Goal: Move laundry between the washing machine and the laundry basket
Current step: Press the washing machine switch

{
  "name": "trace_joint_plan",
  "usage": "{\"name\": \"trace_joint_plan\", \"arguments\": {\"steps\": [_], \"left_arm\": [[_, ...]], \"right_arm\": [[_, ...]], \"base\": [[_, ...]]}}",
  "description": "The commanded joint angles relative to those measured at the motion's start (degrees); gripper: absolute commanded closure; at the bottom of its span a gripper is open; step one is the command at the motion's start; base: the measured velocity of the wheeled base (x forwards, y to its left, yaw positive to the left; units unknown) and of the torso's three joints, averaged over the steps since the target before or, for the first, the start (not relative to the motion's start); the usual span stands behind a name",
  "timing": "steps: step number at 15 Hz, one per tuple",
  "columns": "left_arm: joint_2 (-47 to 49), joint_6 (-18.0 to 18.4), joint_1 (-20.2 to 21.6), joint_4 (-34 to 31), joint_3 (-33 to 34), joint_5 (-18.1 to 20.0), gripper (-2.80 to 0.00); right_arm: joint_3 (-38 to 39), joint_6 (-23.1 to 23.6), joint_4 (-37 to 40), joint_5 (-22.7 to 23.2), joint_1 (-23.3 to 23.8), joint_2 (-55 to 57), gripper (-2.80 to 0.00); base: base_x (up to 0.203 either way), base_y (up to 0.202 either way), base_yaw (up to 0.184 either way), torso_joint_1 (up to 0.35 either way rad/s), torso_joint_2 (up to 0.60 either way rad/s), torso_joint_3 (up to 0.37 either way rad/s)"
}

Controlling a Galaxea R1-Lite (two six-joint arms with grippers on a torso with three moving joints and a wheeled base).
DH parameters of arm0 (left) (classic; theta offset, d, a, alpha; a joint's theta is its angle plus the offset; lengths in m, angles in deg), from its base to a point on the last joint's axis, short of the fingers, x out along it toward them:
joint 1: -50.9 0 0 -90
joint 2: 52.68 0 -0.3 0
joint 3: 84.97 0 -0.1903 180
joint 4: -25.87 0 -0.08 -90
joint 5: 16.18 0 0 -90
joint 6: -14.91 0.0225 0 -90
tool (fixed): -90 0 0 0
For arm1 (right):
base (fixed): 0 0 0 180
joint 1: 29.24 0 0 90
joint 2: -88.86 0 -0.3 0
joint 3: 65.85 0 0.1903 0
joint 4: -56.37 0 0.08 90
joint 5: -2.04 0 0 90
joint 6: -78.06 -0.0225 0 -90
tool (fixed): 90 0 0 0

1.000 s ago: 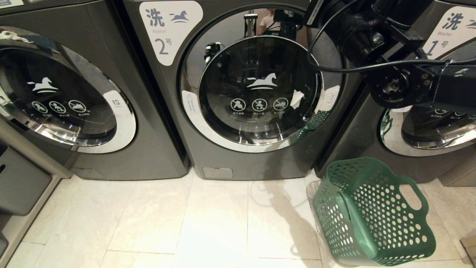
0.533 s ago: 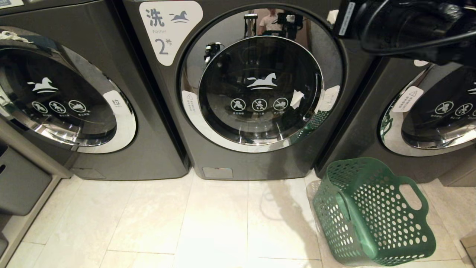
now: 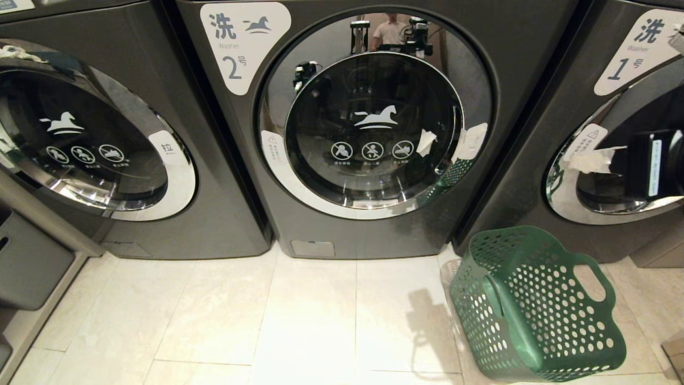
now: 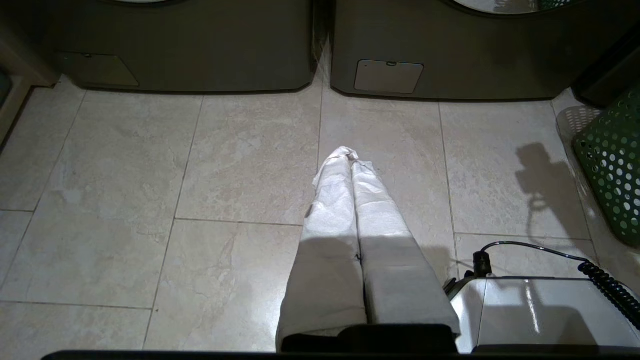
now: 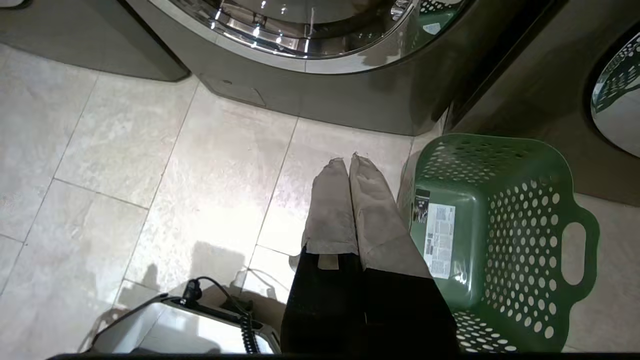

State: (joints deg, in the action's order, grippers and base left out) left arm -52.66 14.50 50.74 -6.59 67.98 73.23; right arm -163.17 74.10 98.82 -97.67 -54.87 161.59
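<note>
Washing machine: we are facing the washing machine [image 3: 374, 128] marked 2 at the centre of the head view, and its round door [image 3: 374, 131] is sitting closed.
Laundry basket: we are seeing the laundry basket [image 3: 534, 305] standing tilted on the floor [image 3: 267, 321] at the lower right of the head view, just in front of the gap between machine 2 and the machine marked 1 [image 3: 614, 149]; nothing but a label is showing inside it.
Left gripper: our left gripper [image 4: 352, 160] is hanging over bare tiles at the centre of its wrist view, jaws pressed together on nothing.
Right gripper: our right gripper [image 5: 350, 162] is hovering above the basket, jaws closed and empty.
Laundry: we are finding no garment in any view.
</note>
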Motion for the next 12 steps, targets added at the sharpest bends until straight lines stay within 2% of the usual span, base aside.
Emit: {"name": "trace_joint_plan", "arguments": {"steps": [1, 12], "left_arm": [[0.0, 0.0, 0.0, 0.0, 0.0, 0.0, 0.0], [0.0, 0.0, 0.0, 0.0, 0.0, 0.0, 0.0]], "right_arm": [[2.0, 0.1, 0.1, 0.0, 0.0, -3.4, 0.0], [2.1, 2.9, -0.1, 0.0, 0.0, -3.3, 0.0]], "base": [[0.0, 0.0, 0.0, 0.0, 0.0, 0.0], [0.0, 0.0, 0.0, 0.0, 0.0, 0.0]]}}
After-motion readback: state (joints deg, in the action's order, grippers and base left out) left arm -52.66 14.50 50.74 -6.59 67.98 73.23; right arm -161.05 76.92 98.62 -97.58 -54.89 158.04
